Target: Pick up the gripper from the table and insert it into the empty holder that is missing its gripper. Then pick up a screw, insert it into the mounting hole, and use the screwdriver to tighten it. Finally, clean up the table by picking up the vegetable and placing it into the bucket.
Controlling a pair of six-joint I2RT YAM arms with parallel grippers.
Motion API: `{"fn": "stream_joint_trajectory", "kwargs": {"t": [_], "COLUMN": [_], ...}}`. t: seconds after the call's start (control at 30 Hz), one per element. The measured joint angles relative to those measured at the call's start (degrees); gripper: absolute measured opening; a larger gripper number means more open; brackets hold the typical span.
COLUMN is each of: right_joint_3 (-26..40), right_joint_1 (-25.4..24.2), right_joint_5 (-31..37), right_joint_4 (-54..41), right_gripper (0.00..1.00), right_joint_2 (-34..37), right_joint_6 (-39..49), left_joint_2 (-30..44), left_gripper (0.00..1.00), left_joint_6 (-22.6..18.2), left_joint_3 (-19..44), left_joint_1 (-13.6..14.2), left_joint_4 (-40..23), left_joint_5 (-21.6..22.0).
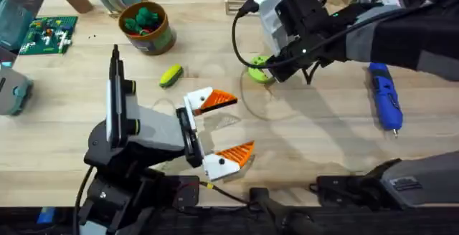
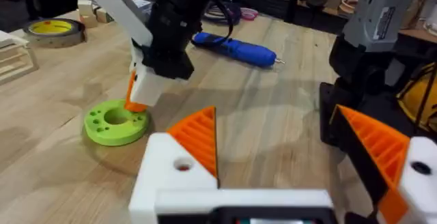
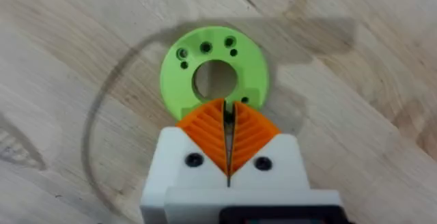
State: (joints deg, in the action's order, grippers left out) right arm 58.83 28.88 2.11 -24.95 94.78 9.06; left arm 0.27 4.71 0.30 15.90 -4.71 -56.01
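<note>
Overhead, the left gripper (image 1: pixel 219 131) is hovering released near the table's near edge, the vegetable (image 1: pixel 171 75) is lying just beyond it, and the bucket (image 1: pixel 148 28) is standing far left. The screwdriver (image 1: pixel 384 96) is lying right.

In the left wrist view, the right gripper (image 2: pixel 140 94) is touching the green ring disc (image 2: pixel 117 121).

In the right wrist view, its 2 fingers (image 3: pixel 205 130) are pressing together, clenched, over the disc's edge.

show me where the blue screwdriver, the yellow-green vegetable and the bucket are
screwdriver (image 1: pixel 384 96): overhead view, middle of its blue body.
vegetable (image 1: pixel 171 75): overhead view, centre of the oblong piece.
bucket (image 1: pixel 162 37): overhead view, its olive-yellow side wall.
</note>
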Motion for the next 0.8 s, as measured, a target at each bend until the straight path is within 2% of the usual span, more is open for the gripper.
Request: {"fn": "stream_joint_trajectory", "kwargs": {"t": [0.2, 0.57, 0.67, 0.8], "right_joint_3": [0.0, 0.3, 1.9, 7.8], "right_joint_1": [0.0, 0.4, 2.3, 6.6], "right_joint_5": [0.8, 1.1, 1.1, 1.1], "right_joint_4": [-0.8, -1.4, -4.8, -10.6], "right_gripper": [0.006, 0.006, 0.006, 0.006], "right_joint_2": [-3.7, -16.4, -18.9, -19.6], "right_joint_6": [0.0, 3.1, 4.8, 6.1], "left_joint_2": [0.0, 0.0, 0.0, 0.0], "left_gripper": [0.993, 0.993, 0.992, 0.993], "left_joint_6": [0.0, 0.0, 0.0, 0.0], "left_joint_3": [0.0, 0.0, 0.0, 0.0], "left_joint_1": [0.0, 0.0, 0.0, 0.0], "left_joint_4": [0.0, 0.0, 0.0, 0.0], "left_joint_5": [0.0, 0.0, 0.0, 0.0]}}
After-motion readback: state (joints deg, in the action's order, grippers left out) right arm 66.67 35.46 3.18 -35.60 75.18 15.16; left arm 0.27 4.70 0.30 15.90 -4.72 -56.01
